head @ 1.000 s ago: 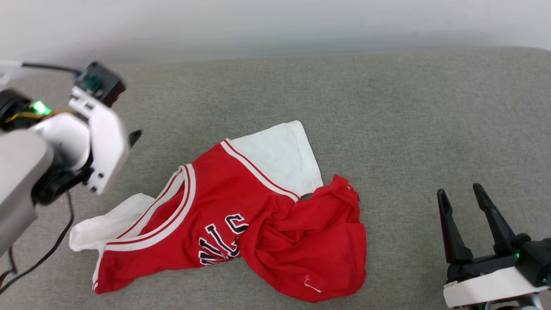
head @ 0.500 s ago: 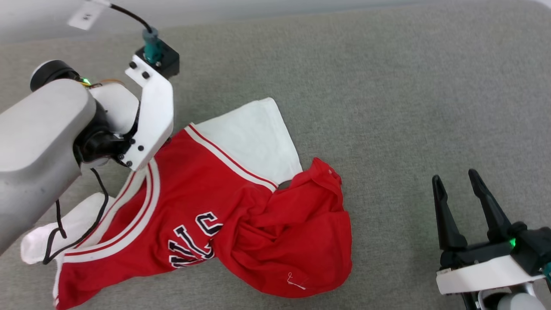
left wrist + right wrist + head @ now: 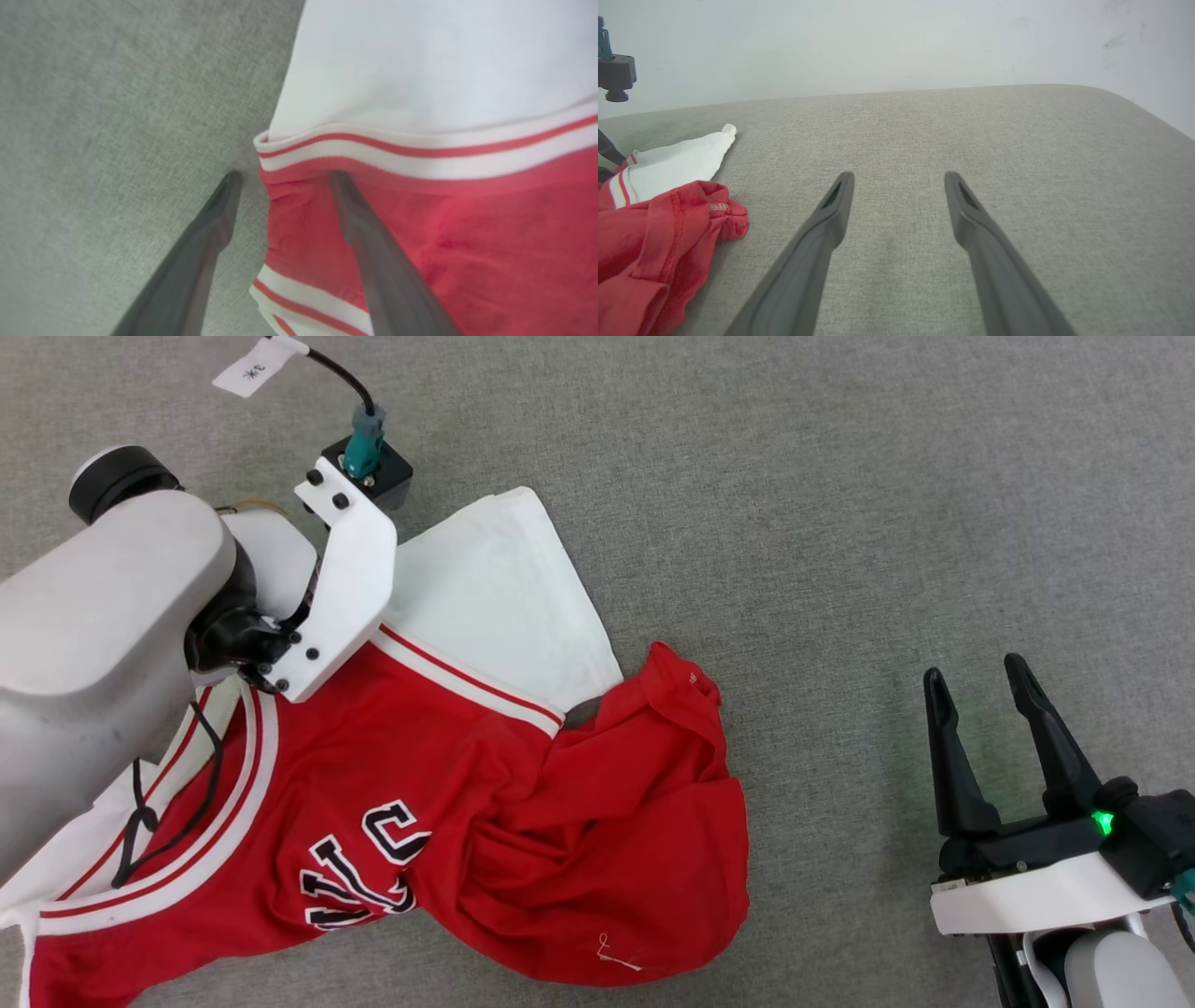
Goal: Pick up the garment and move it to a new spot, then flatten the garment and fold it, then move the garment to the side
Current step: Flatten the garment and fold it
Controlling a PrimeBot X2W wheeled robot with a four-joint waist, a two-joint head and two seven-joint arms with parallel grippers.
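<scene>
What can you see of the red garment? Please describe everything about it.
The garment is a red jersey-style shirt of soft knit cloth, with white short sleeves, red-and-white striped trim and black-and-white letters partly hidden in folds. It lies crumpled on the grey fabric surface, its lower half bunched. The open left gripper straddles its edge at the striped shoulder trim; contact is unclear.

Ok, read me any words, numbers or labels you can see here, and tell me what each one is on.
Garment: black, white-edged letters, tilted and partly folded under; about three show, roughly "ULC", uncertain.
White tag on a black cable: dark marks, too small to read.
Nothing else legible.
</scene>
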